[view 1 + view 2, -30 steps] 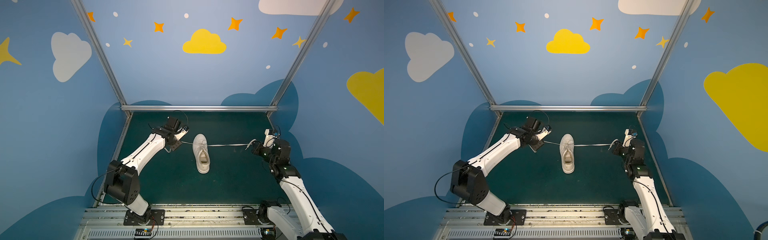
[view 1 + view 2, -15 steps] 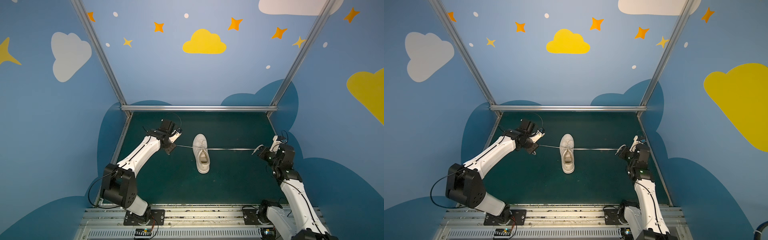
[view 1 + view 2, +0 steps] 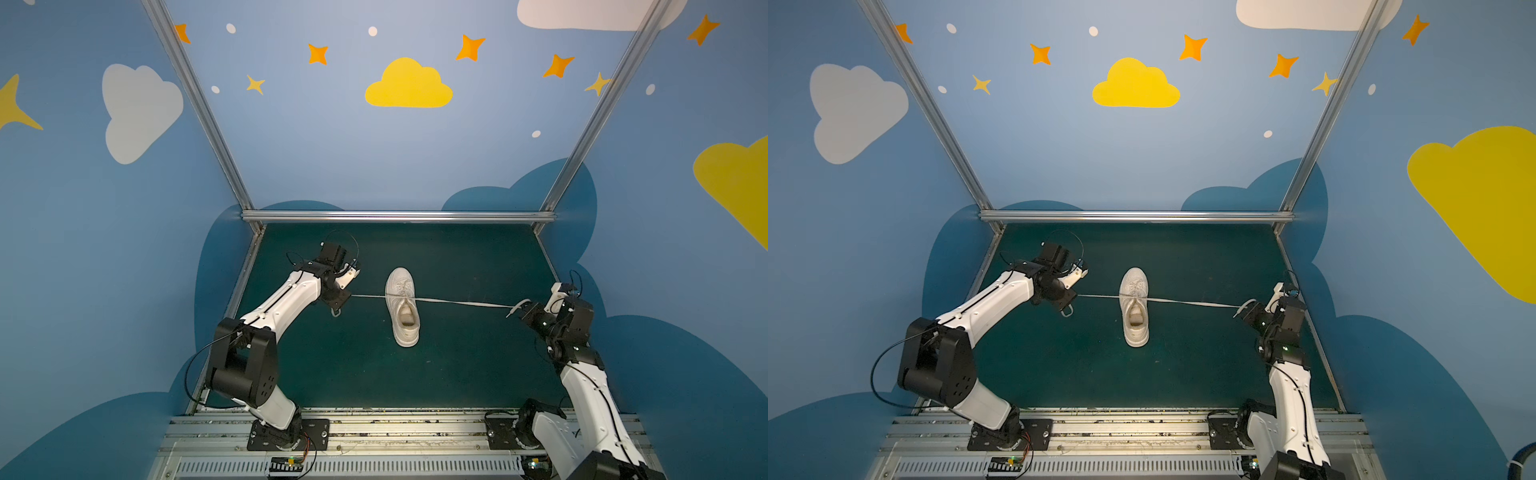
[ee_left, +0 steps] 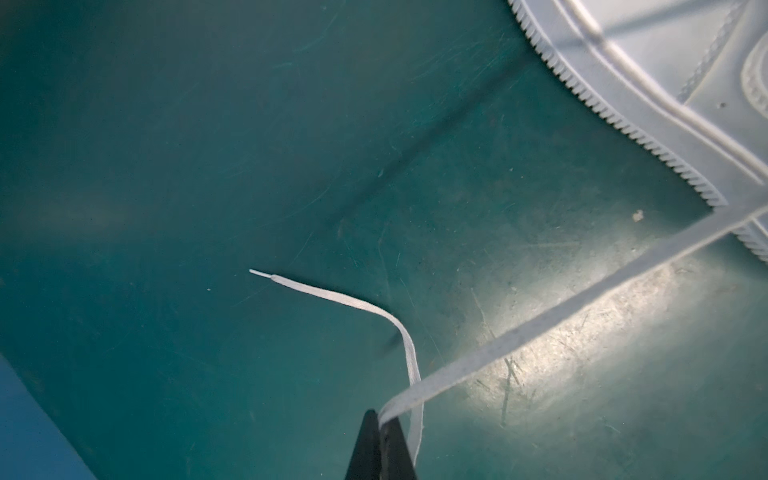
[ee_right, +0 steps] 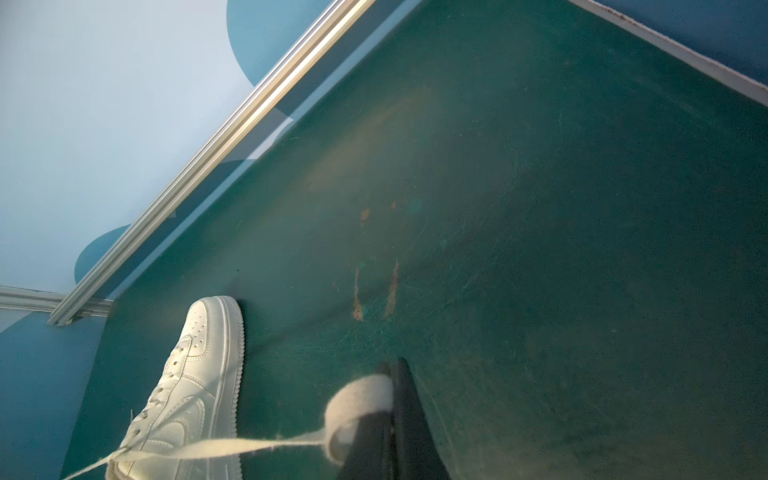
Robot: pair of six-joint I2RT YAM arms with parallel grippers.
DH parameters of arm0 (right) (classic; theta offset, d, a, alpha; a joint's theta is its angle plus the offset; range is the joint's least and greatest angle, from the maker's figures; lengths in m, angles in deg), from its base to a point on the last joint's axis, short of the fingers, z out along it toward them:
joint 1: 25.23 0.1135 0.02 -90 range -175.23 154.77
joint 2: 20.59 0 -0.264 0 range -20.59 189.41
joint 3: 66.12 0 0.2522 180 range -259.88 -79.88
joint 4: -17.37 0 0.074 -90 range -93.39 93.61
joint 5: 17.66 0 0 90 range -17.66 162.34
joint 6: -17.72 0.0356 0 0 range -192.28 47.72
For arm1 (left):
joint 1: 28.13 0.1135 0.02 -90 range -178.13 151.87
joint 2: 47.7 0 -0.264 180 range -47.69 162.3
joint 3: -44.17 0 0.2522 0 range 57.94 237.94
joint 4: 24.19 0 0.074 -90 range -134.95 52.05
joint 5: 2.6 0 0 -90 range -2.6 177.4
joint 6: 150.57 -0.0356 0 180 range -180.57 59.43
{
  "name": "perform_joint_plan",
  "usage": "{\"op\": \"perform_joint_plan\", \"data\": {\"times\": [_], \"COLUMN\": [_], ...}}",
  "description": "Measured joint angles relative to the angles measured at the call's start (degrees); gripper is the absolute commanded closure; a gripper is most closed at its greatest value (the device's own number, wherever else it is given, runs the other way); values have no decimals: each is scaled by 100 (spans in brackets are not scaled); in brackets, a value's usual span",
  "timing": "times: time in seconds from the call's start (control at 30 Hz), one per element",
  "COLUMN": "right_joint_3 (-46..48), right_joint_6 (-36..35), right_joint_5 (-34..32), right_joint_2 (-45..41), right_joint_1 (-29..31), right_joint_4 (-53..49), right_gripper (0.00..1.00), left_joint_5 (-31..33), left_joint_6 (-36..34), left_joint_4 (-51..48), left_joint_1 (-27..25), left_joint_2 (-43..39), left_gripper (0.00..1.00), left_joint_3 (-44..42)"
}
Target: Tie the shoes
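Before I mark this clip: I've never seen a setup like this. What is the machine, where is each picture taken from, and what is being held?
Two robot arms bolted to a rail work over a green mat. Both top views come from one camera head looking down on the whole booth. The other two pictures come from a camera on each arm's wrist. A single white sneaker stands on the mat between the arms, toe toward the back wall. The left gripper is shut on one lace, whose free end hangs loose past the grip. The right gripper is shut on the other lace. Both laces are stretched out sideways, nearly straight.
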Motion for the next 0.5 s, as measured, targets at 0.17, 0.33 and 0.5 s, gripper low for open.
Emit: {"op": "perform_joint_plan", "data": {"times": [0.17, 0.33, 0.5], "right_joint_3": [28, 59, 63], "right_joint_6": [42, 68, 96], "right_joint_5": [170, 332, 516], "right_joint_2": [39, 131, 195], "right_joint_1": [-122, -219, -238], "right_joint_4": [9, 66, 227], "right_gripper": [100, 100, 100], "left_joint_5": [-70, -210, -323], "left_joint_6": [26, 131, 234], "left_joint_4": [140, 170, 197], "left_joint_1": [20, 22, 24], "left_joint_2": [330, 535, 525], "left_gripper": [97, 97, 90], "left_joint_3": [-166, -181, -181]}}
